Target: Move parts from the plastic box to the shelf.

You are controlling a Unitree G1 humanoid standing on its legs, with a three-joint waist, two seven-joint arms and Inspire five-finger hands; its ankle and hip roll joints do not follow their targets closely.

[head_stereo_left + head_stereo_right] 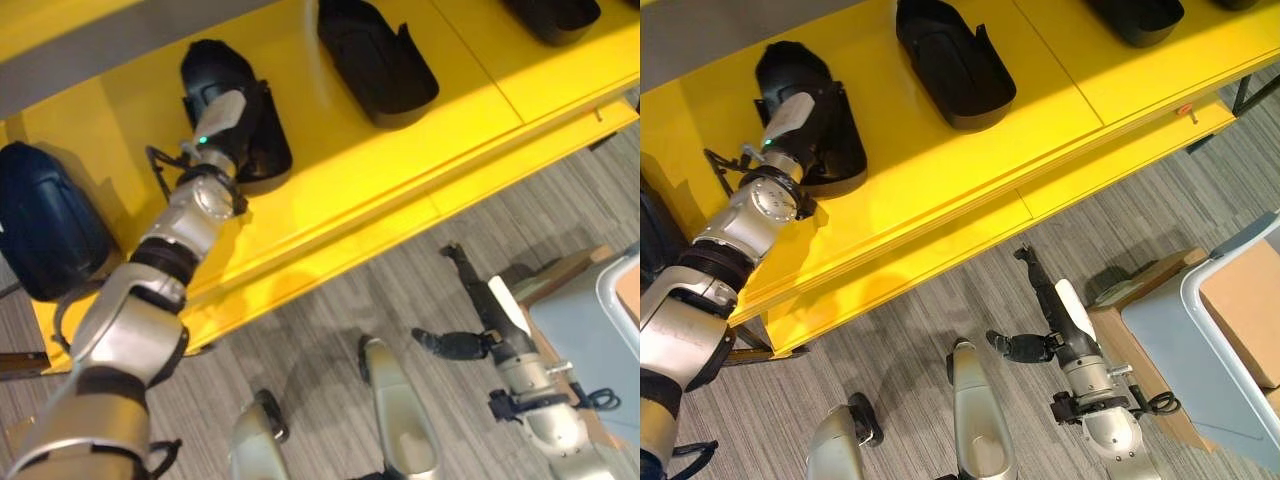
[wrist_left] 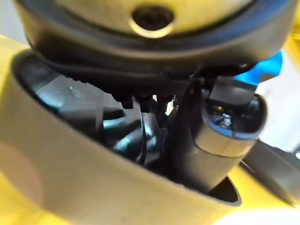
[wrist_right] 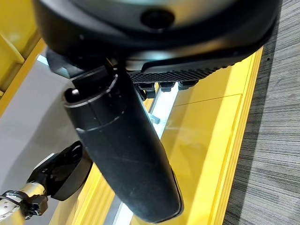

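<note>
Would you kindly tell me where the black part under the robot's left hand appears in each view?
Left eye view: black part upper left, on the yellow shelf, left hand on it.
Right eye view: upper left.
Left wrist view: curved rim across the foreground.
Right wrist view: small, by the distant left hand.
Shared landmark: the yellow shelf.

Parts [image 1: 375, 60] on shelf [image 1: 330, 190]

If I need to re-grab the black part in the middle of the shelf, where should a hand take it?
Probably by the raised side wall with the notch, on the black part. It lies open side up on the yellow shelf, so come from above, fingers inside the hollow and thumb outside. The right hand hangs free over the floor.
</note>
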